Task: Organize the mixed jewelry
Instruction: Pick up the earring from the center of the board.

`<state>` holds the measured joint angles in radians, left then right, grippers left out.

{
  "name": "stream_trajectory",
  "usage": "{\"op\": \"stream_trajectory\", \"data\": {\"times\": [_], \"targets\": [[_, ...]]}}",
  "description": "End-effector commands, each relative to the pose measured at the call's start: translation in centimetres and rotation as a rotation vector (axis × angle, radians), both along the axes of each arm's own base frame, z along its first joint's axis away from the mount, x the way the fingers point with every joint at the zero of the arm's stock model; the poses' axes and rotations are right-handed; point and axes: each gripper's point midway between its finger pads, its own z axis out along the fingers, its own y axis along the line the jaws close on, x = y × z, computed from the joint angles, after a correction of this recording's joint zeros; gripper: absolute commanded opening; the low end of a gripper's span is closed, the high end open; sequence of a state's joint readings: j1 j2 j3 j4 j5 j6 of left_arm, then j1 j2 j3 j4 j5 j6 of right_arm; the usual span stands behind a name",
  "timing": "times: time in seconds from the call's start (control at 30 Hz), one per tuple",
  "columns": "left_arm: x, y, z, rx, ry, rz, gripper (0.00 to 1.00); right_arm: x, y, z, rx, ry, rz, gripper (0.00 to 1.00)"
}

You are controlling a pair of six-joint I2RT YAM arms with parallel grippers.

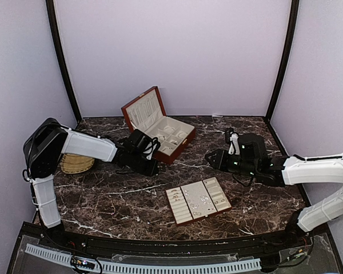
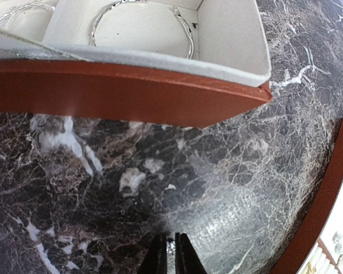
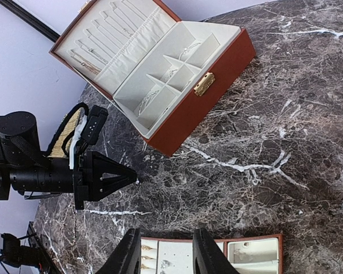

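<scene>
Your left gripper (image 2: 170, 252): jaws pinched narrow on tiny silvery metal jewelry piece (image 2: 171, 245), over dark marble table (image 2: 246, 171); red-brown wooden box (image 2: 131, 97) ahead. Your right gripper (image 3: 167, 254): jaws part-open, holding nothing; cream slotted rectangular tray (image 3: 240, 236) beneath.

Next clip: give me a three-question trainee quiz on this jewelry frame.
1. True or false: the wooden box stands open.
2. The left gripper pinches: A) a tiny silvery piece; B) a coin; C) nothing.
3. Which gripper is open and empty?
Key: 1 true; 2 A; 3 the right gripper.
</scene>
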<state>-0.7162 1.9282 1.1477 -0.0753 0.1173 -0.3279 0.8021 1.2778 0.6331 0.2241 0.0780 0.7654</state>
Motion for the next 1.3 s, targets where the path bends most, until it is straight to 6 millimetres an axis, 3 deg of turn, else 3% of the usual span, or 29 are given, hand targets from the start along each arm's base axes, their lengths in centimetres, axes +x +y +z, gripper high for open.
{"op": "stream_trajectory", "data": {"times": [0.0, 0.17, 0.4, 0.6, 0.83, 1.0, 1.27], "targets": [[0.3, -0.7, 0.7, -0.014, -0.016, -0.016, 0.08, 0.3, 0.0, 0.0, 0.021, -0.007, -0.006, 0.33], [0.3, -0.8, 0.8, -0.013, -0.017, -0.016, 0.01, 0.3, 0.0, 0.0, 0.021, -0.007, -0.007, 0.33], [0.0, -0.8, 1.0, -0.008, -0.010, -0.021, 0.00, 0.3, -0.2, 0.4, 0.030, -0.018, -0.014, 0.33], [-0.6, -0.7, 3.1, -0.063, -0.028, -0.014, 0.00, 0.1, -0.5, 1.1, 0.048, -0.043, -0.014, 0.33], [-1.5, -1.1, 7.3, -0.199, -0.081, -0.024, 0.00, -0.7, -0.7, 2.6, 0.113, -0.111, 0.013, 0.35], [-2.6, -2.1, 10.8, -0.329, -0.141, -0.083, 0.00, -1.5, -0.4, 4.2, 0.180, -0.171, 0.066, 0.43], [-4.8, -4.7, 17.5, -0.577, -0.215, -0.229, 0.00, -4.0, 1.2, 9.0, 0.331, -0.305, 0.237, 0.57]]}}
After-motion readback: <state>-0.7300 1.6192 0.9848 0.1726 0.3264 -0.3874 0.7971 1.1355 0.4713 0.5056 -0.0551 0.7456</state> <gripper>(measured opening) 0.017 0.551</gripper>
